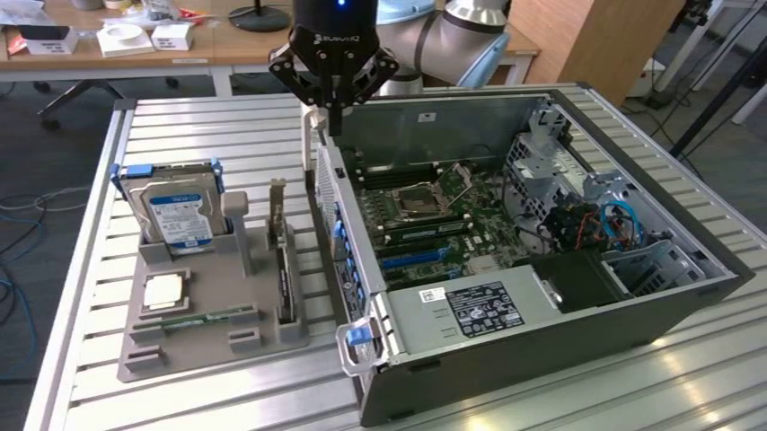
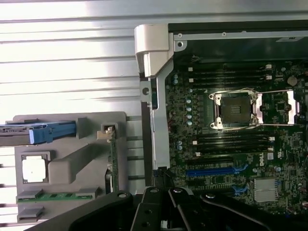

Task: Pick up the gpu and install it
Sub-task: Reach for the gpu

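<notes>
From the exterior view, saw the gripper (image 1: 334,115) hanging shut above a side wall of the computer case (image 1: 515,377), gripping nothing. Found the graphics card (image 1: 284,269) standing on edge in the grey tray (image 1: 198,350) (next to the hard drive (image 1: 178,215)), well apart from the gripper. From the wrist view, saw the graphics card (image 2: 113,163) edge-on in its tray (image 2: 89,166) slot.

Black gripper (image 1: 334,113) hung at twelve o'clock in the exterior view, fingers pointed straight down toward six o'clock, tips pressed together, wrist upright above them, silver and pale-blue arm (image 1: 465,38) bent away toward two o'clock behind.
</notes>
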You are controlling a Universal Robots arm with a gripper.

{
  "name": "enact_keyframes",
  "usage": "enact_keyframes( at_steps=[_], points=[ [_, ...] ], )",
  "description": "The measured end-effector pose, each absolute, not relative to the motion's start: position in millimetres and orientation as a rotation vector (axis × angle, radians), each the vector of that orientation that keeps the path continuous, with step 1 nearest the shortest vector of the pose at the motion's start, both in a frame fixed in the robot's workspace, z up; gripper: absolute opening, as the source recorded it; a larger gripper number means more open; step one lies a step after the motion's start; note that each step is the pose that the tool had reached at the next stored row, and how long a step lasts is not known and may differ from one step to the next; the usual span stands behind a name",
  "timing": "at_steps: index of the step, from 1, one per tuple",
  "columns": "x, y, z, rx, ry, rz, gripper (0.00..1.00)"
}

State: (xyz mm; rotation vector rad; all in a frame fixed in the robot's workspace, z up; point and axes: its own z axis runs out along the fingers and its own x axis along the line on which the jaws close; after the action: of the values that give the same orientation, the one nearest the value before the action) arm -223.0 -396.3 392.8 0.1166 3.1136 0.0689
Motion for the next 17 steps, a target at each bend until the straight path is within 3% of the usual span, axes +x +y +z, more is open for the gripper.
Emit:
enact_keyframes(
  at_steps=[17],
  points=[
    [-255, -395, 392, 0.117, 3.114, 0.069, 0.10]
  ],
)
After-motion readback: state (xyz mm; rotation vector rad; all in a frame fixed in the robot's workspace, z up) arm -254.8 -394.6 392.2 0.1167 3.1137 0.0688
